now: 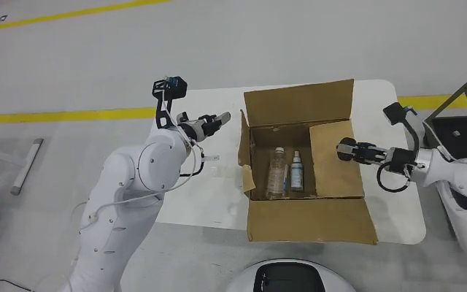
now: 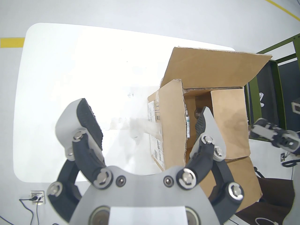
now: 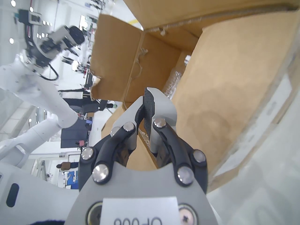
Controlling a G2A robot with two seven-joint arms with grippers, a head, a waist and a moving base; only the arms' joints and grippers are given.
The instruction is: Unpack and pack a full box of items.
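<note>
A white bench (image 1: 219, 204) with rounded corners is seen standing on a grey floor (image 1: 219, 44). One open cardboard box (image 1: 314, 220) is set directly on its right half, right flap folded inward, the others spread outward.

Overhead plus wrists (box (image 1: 299, 102) shared)

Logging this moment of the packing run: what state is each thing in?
box: open, right flap folded in, the others out.
clear bottle: lying inside the box.
spray bottle: lying beside it in the box.
left gripper: open, empty.
right gripper: shut, over a side flap.
</note>
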